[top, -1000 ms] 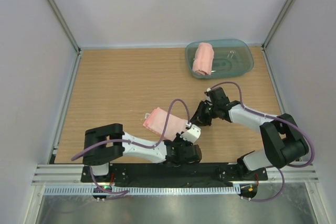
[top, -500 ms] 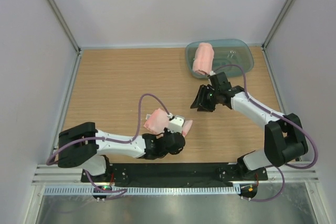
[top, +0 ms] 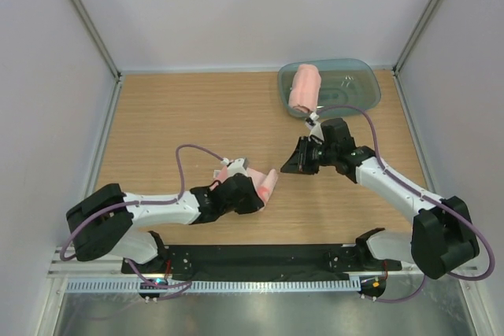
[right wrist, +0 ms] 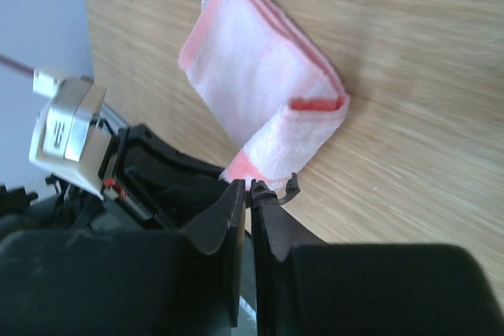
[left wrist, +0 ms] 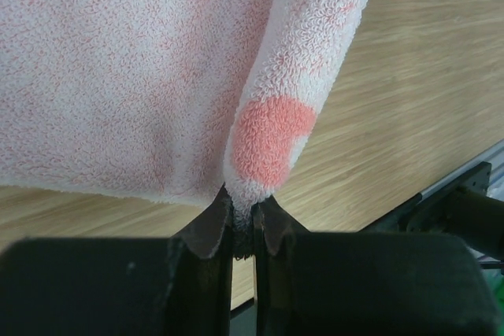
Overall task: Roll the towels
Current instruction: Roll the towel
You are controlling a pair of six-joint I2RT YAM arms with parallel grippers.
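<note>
– Left gripper (top: 256,189) from overhead: where does it sit, and what does it have?

– It lies low over the wooden table (top: 157,123), near the front edge and about midway across. Its jaws are pinched together on the folded towel (top: 268,182), which bunches up pink at its tip.

– And the right gripper (top: 285,168)?

– It hangs just beyond that towel, apart from it, with nothing seen in it. How its jaws stand is hard to read from above. Farther back, a rolled towel (top: 305,88) lies in the left end of the blue-green tub (top: 366,96) at the table's far right.

– What does the left wrist camera add?

– Its fingers (left wrist: 206,230) are closed on a thin fold at the towel's edge. The terry cloth fills the upper left, mostly pale, with a darker salmon patch just above the grip. Bare table shows to the right.

– And the right wrist camera?

– There the right gripper's fingers (right wrist: 228,218) stand almost together with only a narrow slit between, and nothing is clamped in it. Beyond the tips, the folded towel lies flat on the wood, its near end curled over. The left arm (right wrist: 150,182) reaches in under that curled end.
</note>
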